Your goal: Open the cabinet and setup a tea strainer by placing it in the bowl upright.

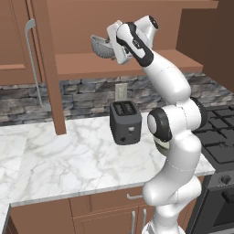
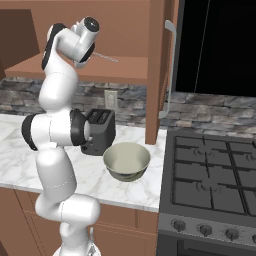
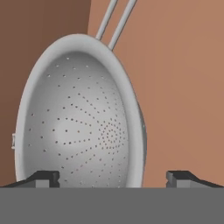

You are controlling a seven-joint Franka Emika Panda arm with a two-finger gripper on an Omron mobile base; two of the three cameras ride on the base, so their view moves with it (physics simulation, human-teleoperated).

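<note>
One tea strainer (image 3: 78,127), one bowl (image 2: 127,160), one toaster (image 1: 124,121). Strainer up on the open cabinet (image 1: 128,64) shelf, sitting between wide-apart fingertips (image 3: 43,178) of the gripper (image 3: 113,178), not clamped. Bowl down on the counter (image 1: 59,160) beside the toaster, nothing inside.

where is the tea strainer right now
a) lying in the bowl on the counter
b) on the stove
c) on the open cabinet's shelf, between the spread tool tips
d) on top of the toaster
c: the tea strainer sits on the cabinet shelf with the tool tips spread wide on either side of it, not closed on it; the bowl on the counter holds nothing.
</note>
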